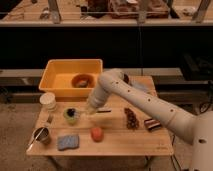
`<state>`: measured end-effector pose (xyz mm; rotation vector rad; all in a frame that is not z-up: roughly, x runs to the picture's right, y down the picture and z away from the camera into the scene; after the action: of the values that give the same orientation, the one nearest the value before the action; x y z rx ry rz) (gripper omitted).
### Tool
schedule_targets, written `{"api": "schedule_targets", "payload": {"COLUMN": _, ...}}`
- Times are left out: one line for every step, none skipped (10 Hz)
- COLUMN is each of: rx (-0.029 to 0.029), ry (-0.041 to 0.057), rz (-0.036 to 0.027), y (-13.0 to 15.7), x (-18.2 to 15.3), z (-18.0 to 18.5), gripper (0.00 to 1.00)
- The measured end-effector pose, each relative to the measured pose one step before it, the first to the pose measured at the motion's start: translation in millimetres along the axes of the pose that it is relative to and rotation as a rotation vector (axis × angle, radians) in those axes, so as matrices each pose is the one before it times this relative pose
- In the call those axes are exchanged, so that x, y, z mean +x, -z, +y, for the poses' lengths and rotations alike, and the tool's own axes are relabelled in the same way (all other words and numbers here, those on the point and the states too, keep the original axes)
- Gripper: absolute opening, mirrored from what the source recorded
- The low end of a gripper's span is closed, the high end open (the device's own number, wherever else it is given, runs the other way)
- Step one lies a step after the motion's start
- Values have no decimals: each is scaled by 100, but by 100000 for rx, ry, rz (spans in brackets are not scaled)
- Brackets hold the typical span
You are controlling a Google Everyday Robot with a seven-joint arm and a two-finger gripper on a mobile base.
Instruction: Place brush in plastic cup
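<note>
The light-green plastic cup [71,118] stands on the wooden table [115,142], left of centre. My gripper [90,108] is just to the right of the cup, at about rim height, and is shut on the brush. The brush's black end [71,111] shows at the cup's mouth. Its pale part runs back towards the gripper and is hard to tell apart from it. My arm reaches in from the lower right across the table.
A yellow bin [60,75] with a brown bowl [82,81] stands at the back left. A white-cream cylinder [48,101], a metal cup [42,135] with a pale utensil, a blue sponge [68,142], a red fruit [96,133], dark grapes [131,118] and a dark can [151,124] lie around.
</note>
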<state>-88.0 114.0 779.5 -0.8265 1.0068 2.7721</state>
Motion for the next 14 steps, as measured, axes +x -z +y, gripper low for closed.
{"api": "schedule_targets", "payload": {"rx": -1581, "ry": -11228, "rz": -486, "y": -278, "x": -853, "z": 70, "gripper": 4}}
{"api": "schedule_targets", "payload": {"rx": -3875, "ry": -12291, "rz": 224, "y": 387, "x": -604, "z": 204, "gripper": 4}}
{"api": "schedule_targets", "payload": {"rx": -2691, "ry": -8934, "rz": 383, "y": 422, "x": -555, "z": 183, "gripper": 4}}
{"api": "schedule_targets", "payload": {"rx": -4110, "ry": -8540, "rz": 1368, "y": 685, "x": 160, "z": 173, "gripper": 4}}
{"api": "schedule_targets", "payload": {"rx": -2526, "ry": -1656, "rz": 923, "y": 497, "x": 322, "z": 85, "gripper": 4}}
{"api": "schedule_targets", "payload": {"rx": -2517, "ry": 266, "rz": 659, "y": 468, "x": 266, "z": 41, "gripper": 4}}
{"api": "schedule_targets", "payload": {"rx": -2274, "ry": 2362, "rz": -80, "y": 99, "x": 873, "z": -225, "gripper": 4}}
{"api": "schedule_targets", "payload": {"rx": -1694, "ry": 2824, "rz": -1217, "y": -316, "x": 775, "z": -164, "gripper": 4}}
{"api": "schedule_targets", "payload": {"rx": -719, "ry": 2186, "rz": -1346, "y": -390, "x": 702, "z": -97, "gripper": 4}}
{"api": "schedule_targets", "payload": {"rx": -333, "ry": 1825, "rz": -1742, "y": -543, "x": 504, "z": 38, "gripper": 4}}
{"api": "schedule_targets", "payload": {"rx": 611, "ry": 1873, "rz": -1873, "y": -759, "x": 557, "z": -42, "gripper": 4}}
{"api": "schedule_targets", "payload": {"rx": 1080, "ry": 449, "rz": -1057, "y": -777, "x": 204, "z": 29, "gripper": 4}}
{"api": "schedule_targets", "payload": {"rx": 734, "ry": -265, "rz": -627, "y": -669, "x": -144, "z": 160, "gripper": 4}}
{"api": "schedule_targets", "payload": {"rx": 1287, "ry": -245, "rz": -892, "y": -956, "x": -405, "z": 50, "gripper": 4}}
